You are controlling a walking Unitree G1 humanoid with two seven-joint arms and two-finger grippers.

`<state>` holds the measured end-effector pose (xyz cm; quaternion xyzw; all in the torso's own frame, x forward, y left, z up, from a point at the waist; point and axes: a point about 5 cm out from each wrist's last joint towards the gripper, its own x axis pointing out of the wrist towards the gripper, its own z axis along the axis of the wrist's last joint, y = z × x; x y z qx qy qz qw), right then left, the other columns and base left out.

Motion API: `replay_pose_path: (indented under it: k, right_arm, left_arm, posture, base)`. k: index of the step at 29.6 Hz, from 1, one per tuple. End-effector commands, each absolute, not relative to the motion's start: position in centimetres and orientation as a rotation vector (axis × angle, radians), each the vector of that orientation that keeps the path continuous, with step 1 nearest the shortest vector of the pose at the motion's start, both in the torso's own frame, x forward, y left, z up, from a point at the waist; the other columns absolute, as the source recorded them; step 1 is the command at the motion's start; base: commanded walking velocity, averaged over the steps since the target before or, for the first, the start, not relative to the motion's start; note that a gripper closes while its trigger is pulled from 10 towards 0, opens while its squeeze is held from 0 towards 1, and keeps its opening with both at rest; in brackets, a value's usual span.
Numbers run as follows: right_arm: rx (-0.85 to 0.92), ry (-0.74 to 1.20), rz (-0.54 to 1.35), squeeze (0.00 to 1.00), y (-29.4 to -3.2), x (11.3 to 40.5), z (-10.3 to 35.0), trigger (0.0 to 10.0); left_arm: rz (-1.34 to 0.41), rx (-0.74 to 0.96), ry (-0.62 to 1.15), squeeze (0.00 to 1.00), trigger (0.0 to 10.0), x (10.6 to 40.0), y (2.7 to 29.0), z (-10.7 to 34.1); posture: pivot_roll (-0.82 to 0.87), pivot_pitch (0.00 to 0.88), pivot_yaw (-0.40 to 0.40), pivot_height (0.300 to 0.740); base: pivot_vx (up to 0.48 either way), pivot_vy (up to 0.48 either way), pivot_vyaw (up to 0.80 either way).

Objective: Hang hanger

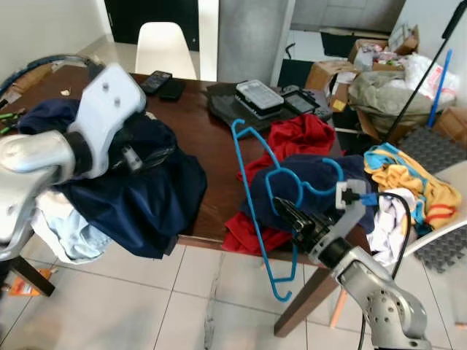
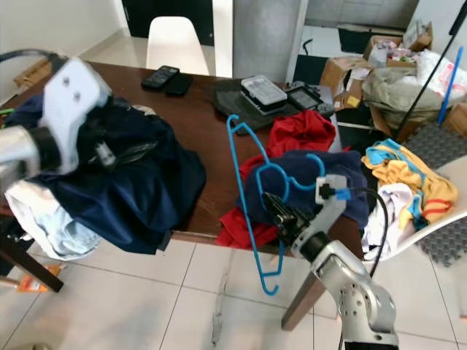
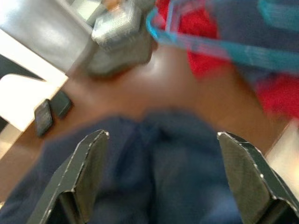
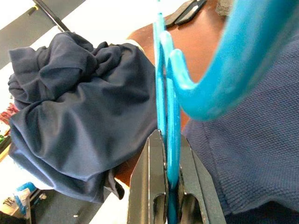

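The right gripper (image 1: 286, 208) is clenched on the blue plastic hanger (image 1: 255, 211) at the brown wooden table's (image 1: 211, 138) near edge, while the left gripper (image 3: 161, 175), fingers spread, hovers over the dark navy garment (image 1: 146, 189); hanging seems wholly undone.

Silver arms, white wrist housings, black-fingered left claw (image 3: 161, 179), black cable.

Glossy plastic hanger (image 1: 257, 191); polished wood table (image 1: 208, 138); matt navy cloth (image 1: 149, 191), perhaps cotton; smooth floor tiles (image 1: 131, 302).

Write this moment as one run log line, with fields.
right gripper: shut on blue plastic hanger | left gripper: open above dark navy garment | brown wooden table: hanger not hung
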<state>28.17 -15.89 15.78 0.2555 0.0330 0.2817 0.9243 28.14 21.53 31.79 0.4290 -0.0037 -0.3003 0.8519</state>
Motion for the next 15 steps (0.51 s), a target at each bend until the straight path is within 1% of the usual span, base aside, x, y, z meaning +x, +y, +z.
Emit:
replay_pose_path:
  k: [1, 2, 4, 5, 6, 7, 8, 9, 10, 11, 15]
  right_arm:
    - [0.537, 0.077, 0.579, 0.0, -16.0, 28.0, 15.6, 10.0]
    - [0.541, 0.077, 0.581, 0.0, -16.0, 28.0, 15.6, 10.0]
    - [0.541, 0.077, 0.581, 0.0, -16.0, 28.0, 15.6, 10.0]
    - [0.546, 0.078, 0.582, 0.0, -16.0, 28.0, 15.6, 10.0]
    - [0.546, 0.078, 0.582, 0.0, -16.0, 28.0, 15.6, 10.0]
    - [0.55, 0.08, 0.585, 0.0, -16.0, 28.0, 15.6, 10.0]
    - [0.55, 0.08, 0.585, 0.0, -16.0, 28.0, 15.6, 10.0]
    - [0.556, 0.081, 0.588, 0.0, -16.0, 28.1, 15.6, 10.0]
    - [0.556, 0.081, 0.588, 0.0, -16.0, 28.1, 15.6, 10.0]
    - [0.56, 0.083, 0.592, 0.0, -16.0, 28.1, 15.6, 10.0]
    - [0.562, 0.085, 0.596, 0.0, -16.0, 28.1, 15.6, 10.0]
  left_arm:
    - [-0.625, 0.985, 0.021, 0.0, 10.0, 27.9, 22.0, 32.0]
    - [-0.564, 1.069, 0.083, 0.0, 10.0, 27.9, 23.3, 31.9]
    - [-0.564, 1.069, 0.083, 0.0, 10.0, 27.9, 23.3, 31.9]
    - [-0.511, 1.155, 0.176, 0.0, 10.0, 27.8, 24.8, 31.4]
    - [-0.511, 1.155, 0.176, 0.0, 10.0, 27.8, 24.8, 31.4]
    - [-0.455, 1.217, 0.27, 0.0, 10.0, 27.6, 26.3, 30.9]
    - [-0.455, 1.217, 0.27, 0.0, 10.0, 27.6, 26.3, 30.9]
    - [-0.376, 1.259, 0.336, 0.0, 10.0, 27.5, 27.8, 30.5]
    - [-0.376, 1.259, 0.336, 0.0, 10.0, 27.5, 27.8, 30.5]
    - [-0.336, 1.27, 0.374, 0.0, 10.0, 27.4, 28.7, 30.1]
    - [-0.327, 1.255, 0.383, 0.0, 10.0, 27.3, 28.8, 29.7]
  posture:
    - [0.06, 0.135, -0.03, 0.74]
    - [0.07, 0.135, -0.03, 0.74]
    - [0.07, 0.135, -0.03, 0.74]
    - [0.07, 0.139, -0.031, 0.74]
    - [0.07, 0.139, -0.031, 0.74]
    - [0.08, 0.14, -0.032, 0.74]
    - [0.08, 0.14, -0.032, 0.74]
    - [0.08, 0.14, -0.032, 0.74]
    - [0.08, 0.14, -0.032, 0.74]
    - [0.08, 0.143, -0.039, 0.74]
    - [0.08, 0.144, -0.04, 0.74]
  base:
    - [0.0, 0.0, 0.0]
    - [0.0, 0.0, 0.0]
    - [0.0, 0.0, 0.0]
    - [0.0, 0.0, 0.0]
    - [0.0, 0.0, 0.0]
    - [0.0, 0.0, 0.0]
    - [0.0, 0.0, 0.0]
    - [0.0, 0.0, 0.0]
    - [0.0, 0.0, 0.0]
    - [0.0, 0.0, 0.0]
    - [0.0, 0.0, 0.0]
